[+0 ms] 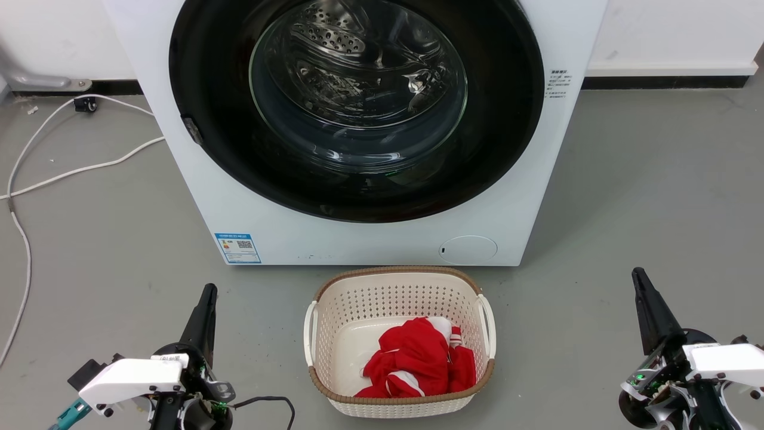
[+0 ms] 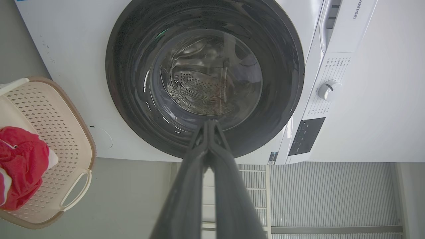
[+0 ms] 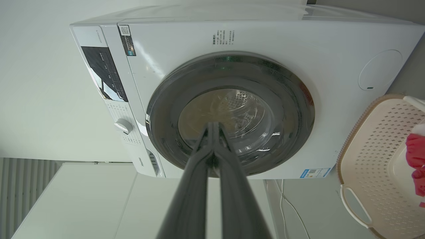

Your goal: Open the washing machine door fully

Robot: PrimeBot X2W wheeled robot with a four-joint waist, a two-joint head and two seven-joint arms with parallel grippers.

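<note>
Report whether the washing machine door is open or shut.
Shut. The washing machine door lies flush against the front of the washing machine; no gap shows along its black rim.

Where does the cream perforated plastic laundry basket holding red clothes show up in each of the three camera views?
Head view: the cream perforated plastic laundry basket sits bottom centre, before the white washing machine.
Left wrist view: basket at left edge, lower half.
Right wrist view: basket at right edge, lower half.
Shared landmark: the round glossy black washing machine door.
</note>
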